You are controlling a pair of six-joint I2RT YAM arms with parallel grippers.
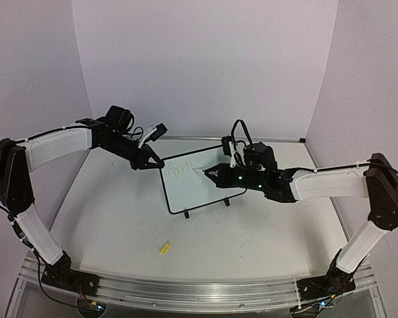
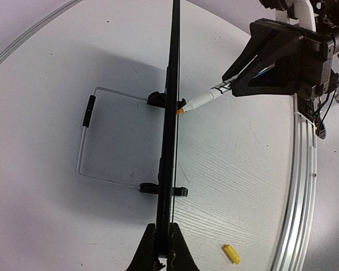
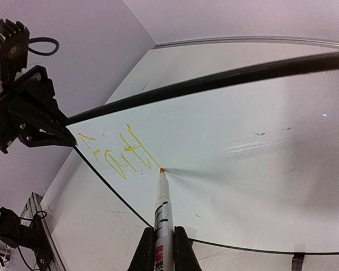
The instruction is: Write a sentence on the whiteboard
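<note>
Your board (image 1: 194,191) stands upright a little beyond the middle of the table (image 1: 113,218). It is a small, glossy white rectangle with a thin black frame and rounded corners. It sits on two black clip feet (image 2: 158,99). In the left wrist view you see it edge-on as one thin dark line, and a bent wire loop (image 2: 86,141) runs from the feet and lies flat on the table behind it.

Your left gripper (image 1: 148,161) is closed on the board's top left corner, one finger on each side of the frame. Your right gripper (image 3: 163,248) is clamped on a marker (image 3: 163,206) with a white barrel, black print and an orange-yellow tip. That tip touches the white face just right of the writing (image 3: 116,155) — a short run of thin yellow-green cursive in the board's upper left. Further right, the face shows a few dark specks and a streak of glare.

The table is pale with a fine wood grain and light scuffs. A small yellow cap (image 1: 164,248) lies on the near side, left of the board and well apart from it. A ribbed aluminium rail (image 1: 199,288) runs along the near edge. In the top view your right arm crosses in front of the board's right side — it hides the upper right corner.
</note>
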